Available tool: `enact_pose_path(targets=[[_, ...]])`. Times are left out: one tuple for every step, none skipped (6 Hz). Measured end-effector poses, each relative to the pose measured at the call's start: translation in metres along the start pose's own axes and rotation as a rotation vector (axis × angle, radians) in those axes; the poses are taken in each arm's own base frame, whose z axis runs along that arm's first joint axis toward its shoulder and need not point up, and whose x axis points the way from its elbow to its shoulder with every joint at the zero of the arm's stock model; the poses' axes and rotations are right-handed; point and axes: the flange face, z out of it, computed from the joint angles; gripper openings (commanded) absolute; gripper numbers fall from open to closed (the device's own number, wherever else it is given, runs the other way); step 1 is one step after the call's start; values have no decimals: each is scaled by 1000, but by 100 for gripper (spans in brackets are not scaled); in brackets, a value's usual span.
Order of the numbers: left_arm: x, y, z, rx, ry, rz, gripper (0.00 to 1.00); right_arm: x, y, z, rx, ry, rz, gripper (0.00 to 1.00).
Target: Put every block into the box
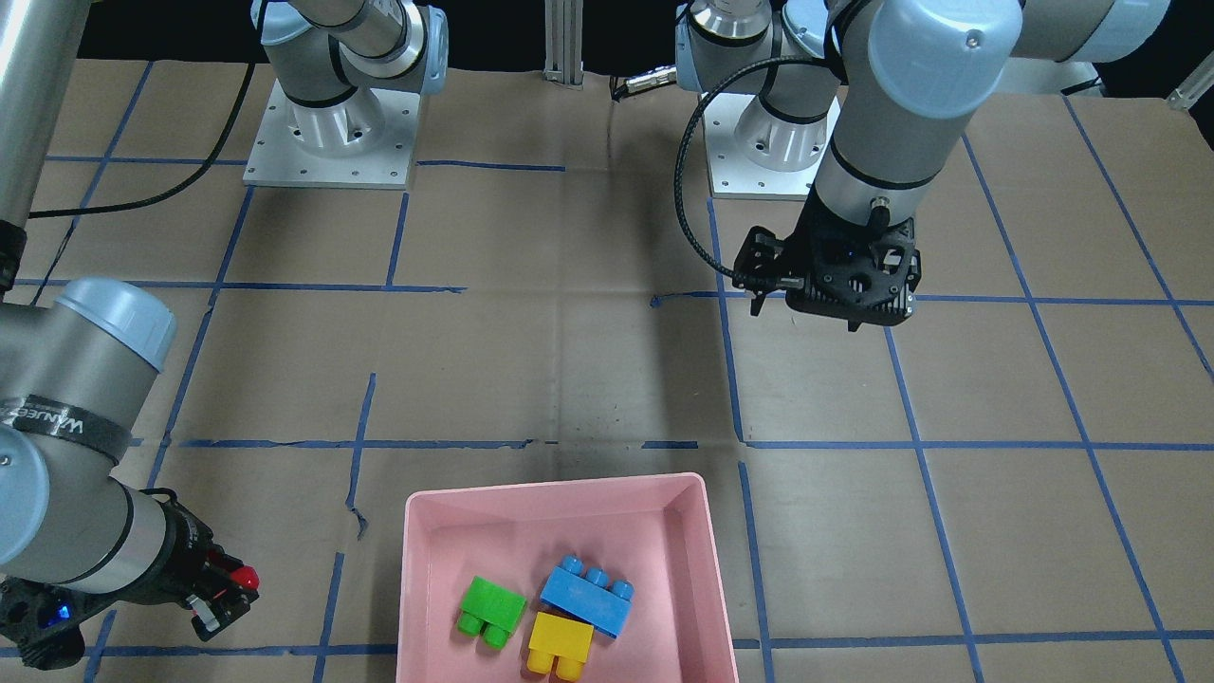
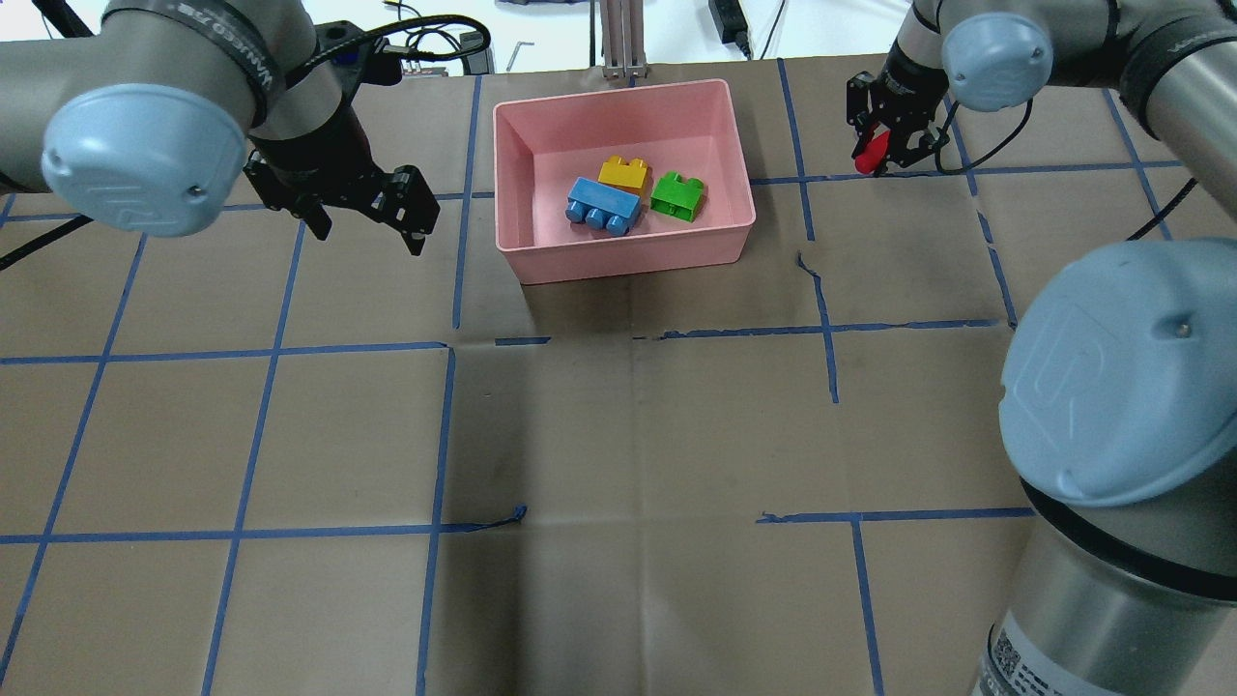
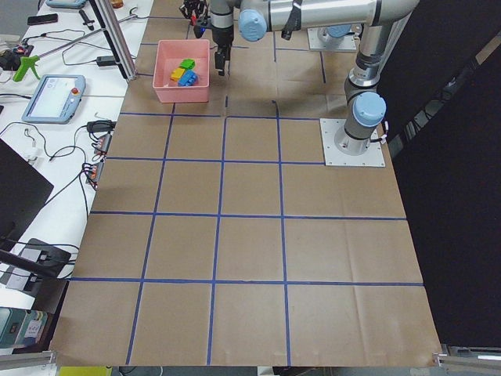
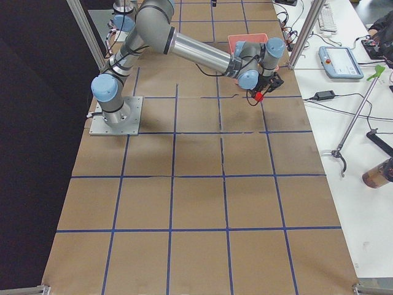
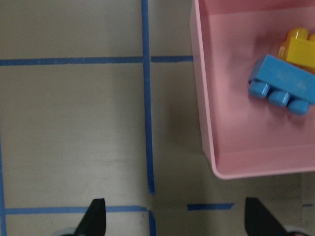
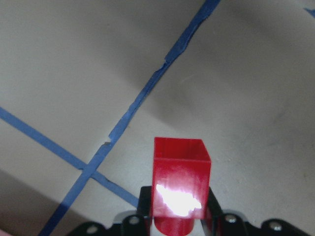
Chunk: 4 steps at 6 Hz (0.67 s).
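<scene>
The pink box (image 2: 522, 184) holds the blue block (image 2: 603, 205), the yellow block (image 2: 623, 173) and the green block (image 2: 677, 195); it also shows in the front view (image 1: 427, 607). My right gripper (image 2: 875, 155) is shut on the small red block (image 2: 870, 155) and holds it above the table, to the right of the box. The red block is at the bottom centre of the right wrist view (image 6: 179, 184) and shows in the front view (image 1: 247, 577). My left gripper (image 2: 411, 208) is open and empty, left of the box; its fingertips (image 5: 96, 216) frame the box corner (image 5: 216, 162).
Brown paper with blue tape lines (image 2: 454, 348) covers the table. The arm bases (image 1: 327, 133) stand on the robot's side. A tablet (image 3: 53, 98), cables and tools lie on the white bench beside the table.
</scene>
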Motion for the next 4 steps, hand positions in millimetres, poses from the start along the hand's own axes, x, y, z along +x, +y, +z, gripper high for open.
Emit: enact_pose_path(targets=[[3,24,-31,35,16,9,100,-23,31,-23,13,-3,-49,14],[6,38,-50,68,42,4,100,-51,79,-32,34,-10,-115,14],[0,41,-49,67,62,-21,100,-76,123,-37,56,-31,-149,14],[-16,41,-40,50,73,-57,100,-101,159,-38,68,-56,-149,14]])
